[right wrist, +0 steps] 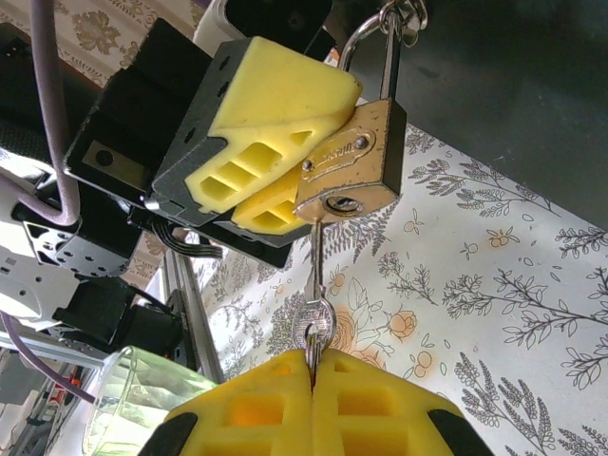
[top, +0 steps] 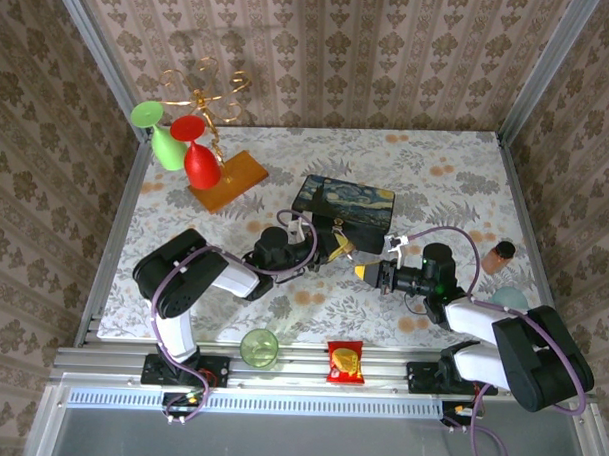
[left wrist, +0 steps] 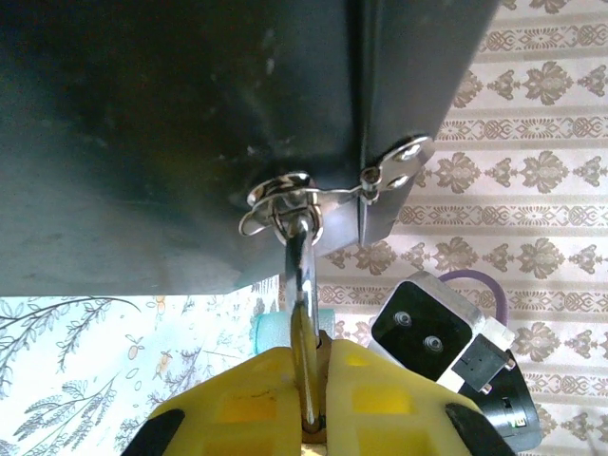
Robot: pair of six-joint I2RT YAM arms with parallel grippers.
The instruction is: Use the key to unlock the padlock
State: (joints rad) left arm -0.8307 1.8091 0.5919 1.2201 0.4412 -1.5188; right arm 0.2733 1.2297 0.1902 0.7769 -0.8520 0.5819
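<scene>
The small brass-gold padlock (right wrist: 356, 157) with a thin silvery U-shaped shackle (right wrist: 367, 36) hangs in the upper middle of the right wrist view. Its shackle is looped through the shiny metal clasp (left wrist: 285, 195) on the dark painted box (top: 343, 201), and its keyhole faces downward. The thin silvery metal key (right wrist: 318, 275) has its tip just beside that keyhole and runs straight down toward the bottom of the frame. There the right gripper (right wrist: 313, 375) has its yellow foam fingers closed flat together on the key's head. The left gripper (left wrist: 309, 408) comes in from the upper left of that view, its yellow fingers clamped on the padlock's body from both sides. In the left wrist view the shackle rises from between those fingers to the clasp at frame centre. In the top view both grippers meet just below the box, at the middle of the floral-patterned table (top: 436, 183). A green glass cup (top: 259, 347) and a red snack packet (top: 345, 362) lie at the bottom edge. Red and green wine glasses (top: 192, 149) hang upside down from a gold rack on a wooden board at upper left.
</scene>
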